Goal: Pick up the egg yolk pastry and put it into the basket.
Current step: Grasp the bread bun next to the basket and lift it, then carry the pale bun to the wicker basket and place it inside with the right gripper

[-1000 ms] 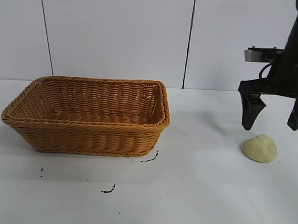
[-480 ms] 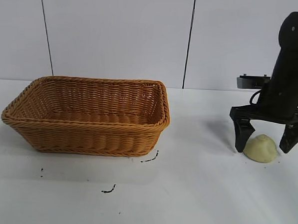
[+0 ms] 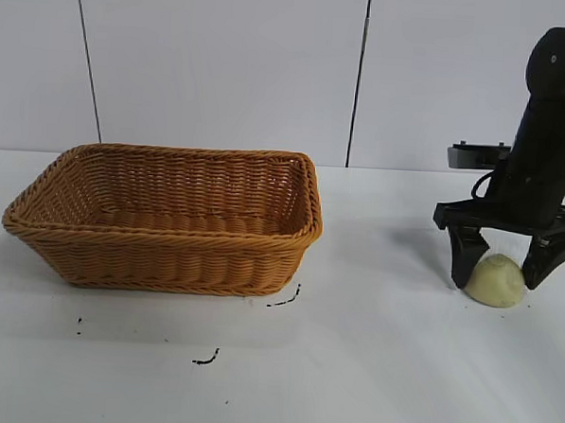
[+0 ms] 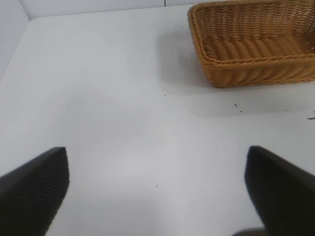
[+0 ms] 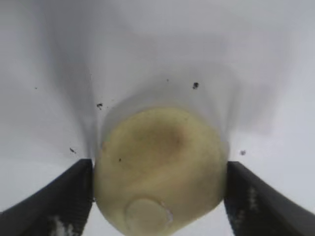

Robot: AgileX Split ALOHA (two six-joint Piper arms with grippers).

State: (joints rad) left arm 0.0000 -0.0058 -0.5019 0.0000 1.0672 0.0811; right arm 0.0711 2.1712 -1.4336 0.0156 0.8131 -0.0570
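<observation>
In the exterior view the right gripper (image 3: 497, 272) is down at the white table (image 3: 350, 367), its two black fingers (image 3: 466, 259) straddling the egg yolk pastry (image 3: 495, 280), which sits on the table well to the right of the wicker basket (image 3: 169, 215); small black marks (image 3: 283, 300) dot the surface near the basket. The left wrist view shows the left gripper (image 4: 157, 189) spread wide above bare table, the basket (image 4: 256, 44) far off. The right wrist view shows the pastry (image 5: 160, 169) filling the gap, both fingers (image 5: 54, 201) apparently touching its sides.
</observation>
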